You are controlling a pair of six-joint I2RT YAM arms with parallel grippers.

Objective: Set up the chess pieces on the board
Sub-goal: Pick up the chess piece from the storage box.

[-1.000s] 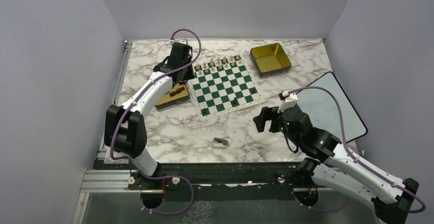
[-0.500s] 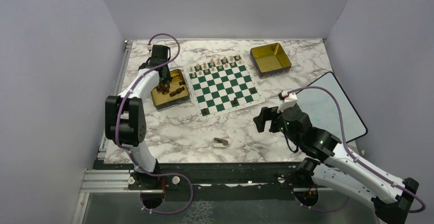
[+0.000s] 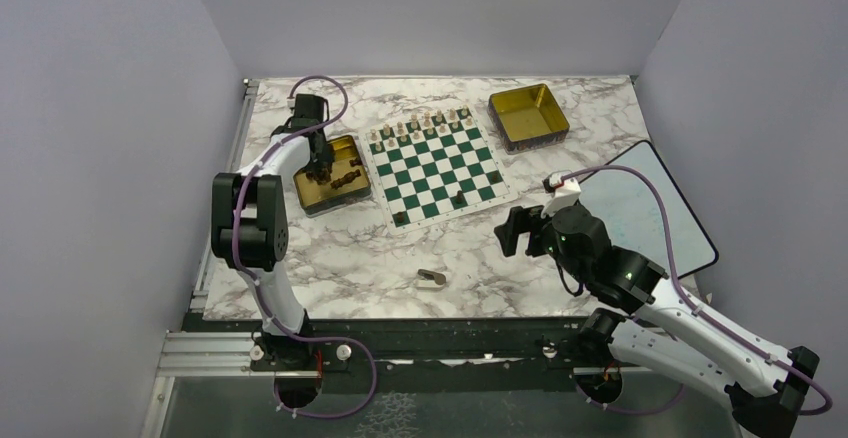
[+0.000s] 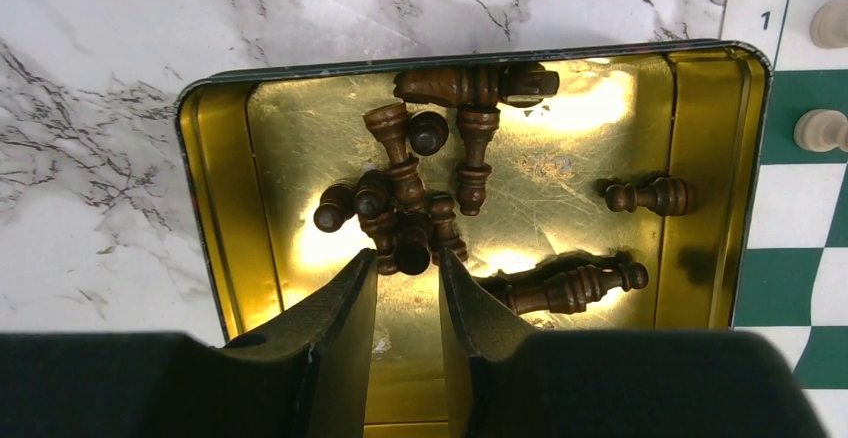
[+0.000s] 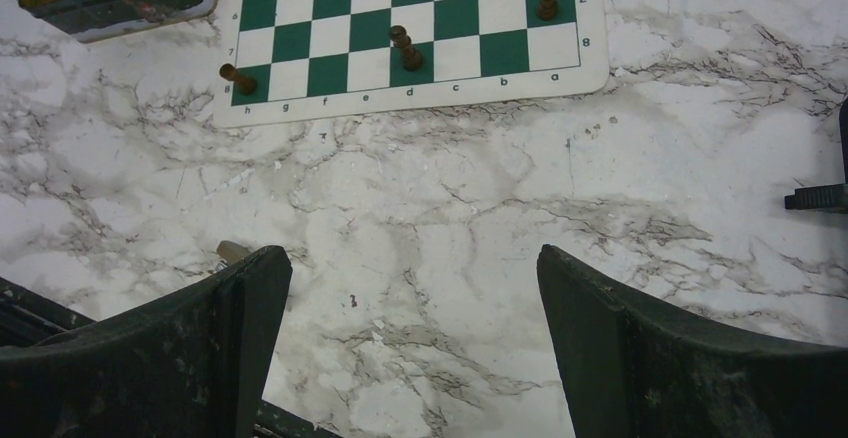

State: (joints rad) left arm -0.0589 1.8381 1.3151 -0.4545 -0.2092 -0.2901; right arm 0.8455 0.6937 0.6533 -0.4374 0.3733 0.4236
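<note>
Hovering over the gold tin, which sits on the marble table just beside the left edge of the chessboard, the left gripper points down at the heap of dark chess pieces. Its fingers stand a narrow gap apart, with bare tin floor showing between them. The tips sit at the near edge of the heap and pinch nothing. The step in hand is judged to be the pick of another dark piece from the tin. Most dark pieces lie on their sides in the tin: a tangled cluster at the centre, and single pieces nearer the board-side wall. Three dark pieces already stand on the near rows of the board, and the cream pieces fill the far rows. Setup of the dark side is therefore judged to be at an early stage. The right gripper hangs above bare table just off the near edge of the board, its fingers spread wide and holding nothing. The next move calls for a descent onto one piece only. The cluster is interlocked, so closing there may lift or scatter its neighbours. A detached piece offers a cleaner grasp across its stem. The lifted piece must then be set upright on a free near-row square.
</note>
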